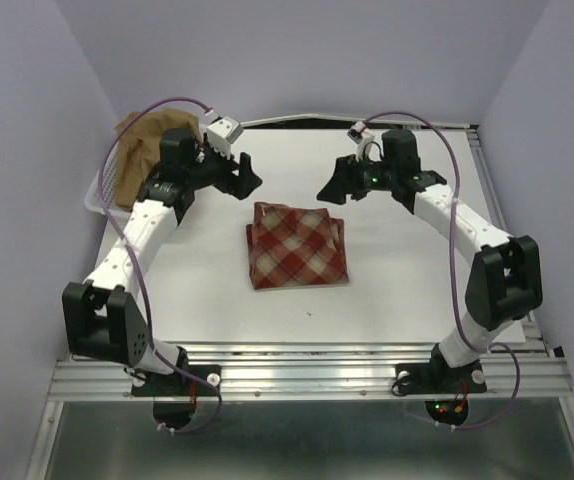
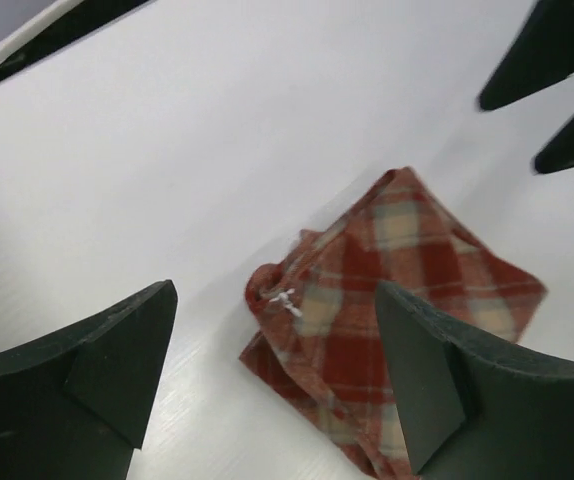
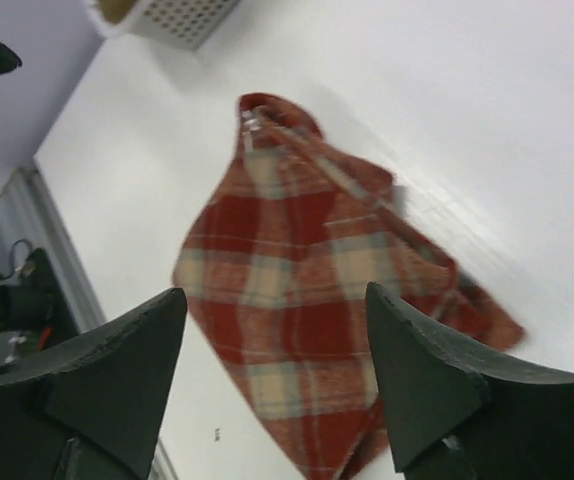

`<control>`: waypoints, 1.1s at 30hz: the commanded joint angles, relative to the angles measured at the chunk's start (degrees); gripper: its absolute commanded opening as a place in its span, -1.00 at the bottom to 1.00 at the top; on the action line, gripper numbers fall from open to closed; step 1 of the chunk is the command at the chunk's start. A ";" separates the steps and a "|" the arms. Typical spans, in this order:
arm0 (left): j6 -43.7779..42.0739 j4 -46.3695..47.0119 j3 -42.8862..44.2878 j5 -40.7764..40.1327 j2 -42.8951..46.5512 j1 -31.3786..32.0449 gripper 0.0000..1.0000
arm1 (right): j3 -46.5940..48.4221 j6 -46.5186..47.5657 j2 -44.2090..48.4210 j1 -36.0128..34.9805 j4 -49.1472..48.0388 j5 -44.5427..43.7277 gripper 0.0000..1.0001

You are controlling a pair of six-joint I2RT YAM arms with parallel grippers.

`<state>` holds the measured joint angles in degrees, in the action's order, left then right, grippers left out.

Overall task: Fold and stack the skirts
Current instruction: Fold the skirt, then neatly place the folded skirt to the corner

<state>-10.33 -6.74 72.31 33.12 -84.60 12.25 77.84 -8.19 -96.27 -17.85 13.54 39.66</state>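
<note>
Two skirts, counted. One red-and-cream plaid skirt (image 1: 297, 247): folded into a rough square, flat on the middle of the white table (image 1: 407, 290), layered folds along its far edge. One tan skirt (image 1: 145, 138): crumpled in the single white mesh basket (image 1: 97, 196) at the far left corner, well apart from the first, not stacked. Two arms, two claws. At the left gripper (image 1: 249, 177): jaws wide apart, nothing held, hovering just beyond the plaid skirt's far left corner. At the right gripper (image 1: 331, 183): jaws likewise apart, empty, hovering just beyond the far right corner. Four black fingers (image 2: 107, 370) in all, none on cloth.
</note>
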 commanded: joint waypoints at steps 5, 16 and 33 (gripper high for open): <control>21.02 17.69 -15.17 23.11 0.67 2.78 0.34 | -11.04 -14.13 -2.33 -2.46 -11.59 14.74 0.40; 37.21 36.89 -7.21 21.02 -29.11 -1.25 0.33 | -8.41 -17.92 -19.12 -1.32 -21.98 13.78 0.64; 20.61 12.90 0.21 8.90 2.04 -3.10 0.97 | 3.28 0.35 1.51 -11.05 4.65 -19.58 1.00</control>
<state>16.23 8.25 73.54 49.78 -100.27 11.44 78.41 -15.25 -103.24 -20.27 12.12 35.07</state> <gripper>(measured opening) 0.986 0.995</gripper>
